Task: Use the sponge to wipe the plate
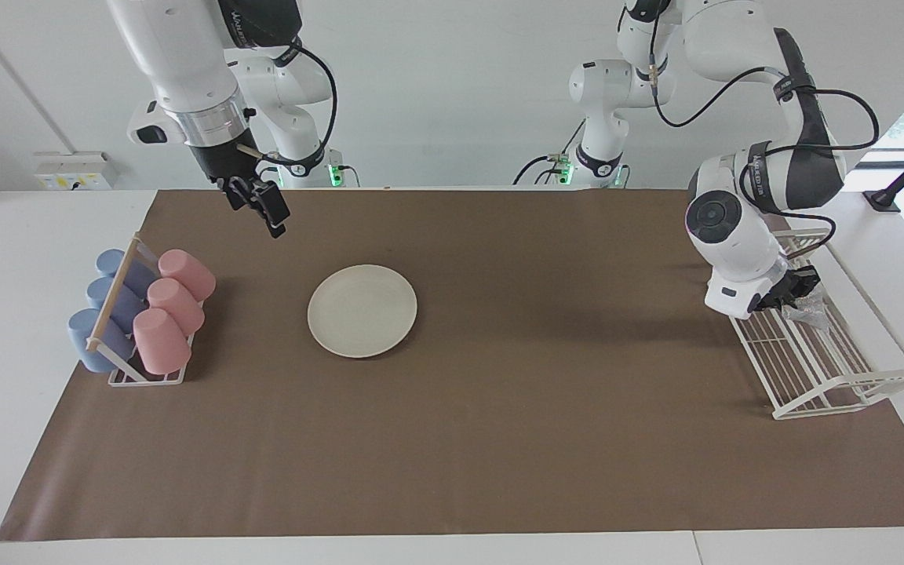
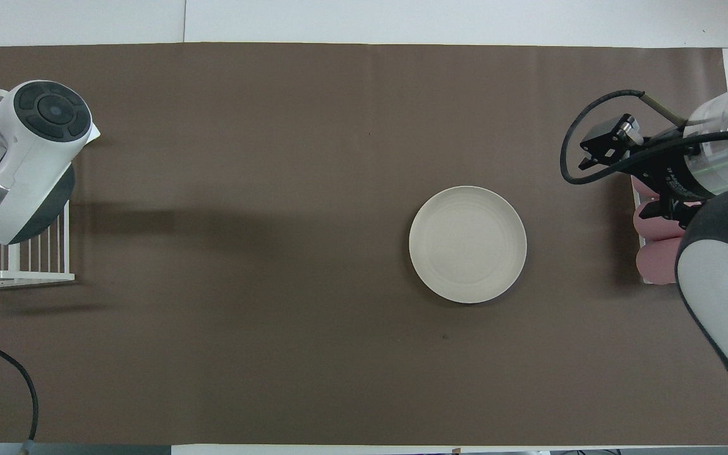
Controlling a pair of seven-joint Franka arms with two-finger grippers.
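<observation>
The cream-white plate lies flat on the brown mat, toward the right arm's end of the table, with nothing on it. The silvery-grey sponge sits in the white wire rack at the left arm's end. My left gripper is down in that rack, shut on the sponge. In the overhead view the left arm's wrist hides both the gripper and the sponge. My right gripper hangs open and empty above the mat near the cup rack, apart from the plate.
A small white rack holds pink cups and blue cups at the right arm's end, beside the plate. The brown mat covers most of the table.
</observation>
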